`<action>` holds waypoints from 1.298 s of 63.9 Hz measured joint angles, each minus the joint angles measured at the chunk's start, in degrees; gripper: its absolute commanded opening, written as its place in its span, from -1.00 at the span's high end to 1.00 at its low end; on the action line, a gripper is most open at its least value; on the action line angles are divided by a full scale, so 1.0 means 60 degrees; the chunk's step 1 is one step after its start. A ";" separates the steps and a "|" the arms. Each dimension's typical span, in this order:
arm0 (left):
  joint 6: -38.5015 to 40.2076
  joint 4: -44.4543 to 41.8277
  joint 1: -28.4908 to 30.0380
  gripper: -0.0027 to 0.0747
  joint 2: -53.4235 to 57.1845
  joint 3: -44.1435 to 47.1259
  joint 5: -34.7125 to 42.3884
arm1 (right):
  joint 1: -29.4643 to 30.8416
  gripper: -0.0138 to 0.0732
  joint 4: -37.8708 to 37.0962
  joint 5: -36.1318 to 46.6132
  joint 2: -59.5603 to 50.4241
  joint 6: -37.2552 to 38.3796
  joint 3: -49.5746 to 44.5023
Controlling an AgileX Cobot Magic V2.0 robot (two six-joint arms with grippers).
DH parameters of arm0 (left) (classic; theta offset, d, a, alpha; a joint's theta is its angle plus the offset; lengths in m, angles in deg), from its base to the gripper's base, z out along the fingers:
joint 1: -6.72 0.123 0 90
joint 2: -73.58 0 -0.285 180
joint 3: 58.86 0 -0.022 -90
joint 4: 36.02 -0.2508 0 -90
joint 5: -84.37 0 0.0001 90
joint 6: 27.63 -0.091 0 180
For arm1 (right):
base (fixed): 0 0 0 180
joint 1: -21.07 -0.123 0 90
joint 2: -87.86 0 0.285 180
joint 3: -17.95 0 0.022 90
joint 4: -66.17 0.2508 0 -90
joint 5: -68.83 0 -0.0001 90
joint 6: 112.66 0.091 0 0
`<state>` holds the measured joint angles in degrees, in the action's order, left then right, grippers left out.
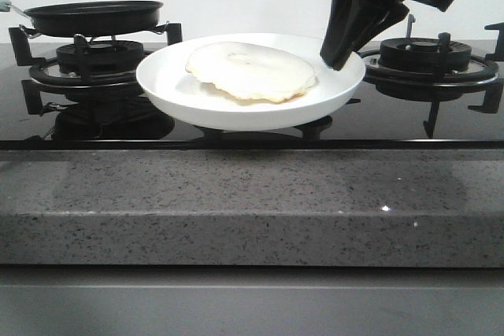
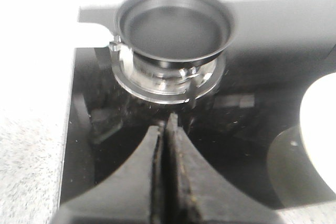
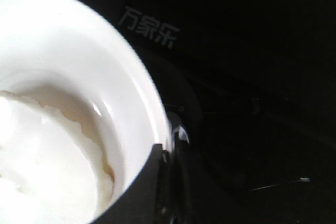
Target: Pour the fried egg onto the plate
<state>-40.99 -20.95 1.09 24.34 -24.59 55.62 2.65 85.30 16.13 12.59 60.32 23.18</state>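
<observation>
fried egg point(image 1: 252, 72) on plate point(image 1: 197, 96)

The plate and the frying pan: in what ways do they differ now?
The plate is glossy white; the frying pan is black. The plate carries the fried egg, while the pan is empty. The right tool is shut on the plate's rim; nothing grips the pan, which sits on the left burner. Both are round and shallow.

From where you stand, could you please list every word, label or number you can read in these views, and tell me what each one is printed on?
"万家乐": pale characters printed on the black glass stove top, seen in the right wrist view just beyond the rim of the plate.
No other text can be read: the front view and the left wrist view show no lettering on the pan, the burners or the counter.
</observation>
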 measured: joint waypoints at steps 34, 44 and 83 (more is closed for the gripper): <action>0.0000 0.0000 -0.0015 0.98 0.3805 0.2874 0.0674 | 0.0000 0.82 0.0000 0.0000 0.0000 0.0000 0.0000; 0.0000 0.0000 -0.0015 0.98 0.3818 0.2895 0.0710 | 0.0000 0.82 0.0000 0.0000 0.0000 0.0000 0.0000; 0.0000 0.0000 -0.0015 0.98 0.3818 0.2895 0.0747 | 0.0720 0.82 -0.0059 -0.0791 0.1296 0.0281 0.2792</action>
<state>-40.99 -20.95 1.00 47.25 -7.22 60.10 6.97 84.94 11.38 20.37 62.01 39.93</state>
